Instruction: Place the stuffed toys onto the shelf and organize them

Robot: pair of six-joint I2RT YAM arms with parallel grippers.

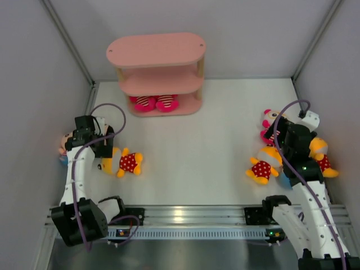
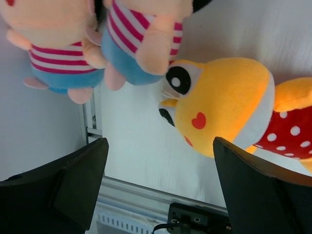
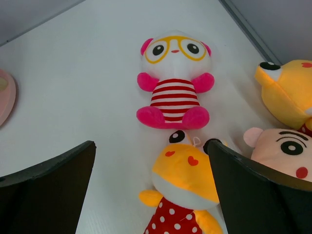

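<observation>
From above, the pink shelf [image 1: 156, 49] stands at the far end, two pink-white striped toys [image 1: 154, 103] already on its bottom tier. The others lie in clusters beside each arm, within reach.

Left wrist: the left gripper [image 2: 161, 144] gapes wide and empty over a yellow polka-dot toy [image 2: 219, 105], likely its next pick, with two peach-headed dolls [image 2: 139, 44] just beyond.

Right wrist: the right gripper [image 3: 151, 146], equally wide and empty, hovers over a second yellow toy [image 3: 185, 187], a pink-white panda [image 3: 175, 85] ahead.

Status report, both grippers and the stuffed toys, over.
Left gripper open, by yellow plush doll in red polka-dot. Right gripper open, above second yellow doll. Two pink-and-white striped dolls on bottom board of pink three-tier shelf. Nothing blocking.
</observation>
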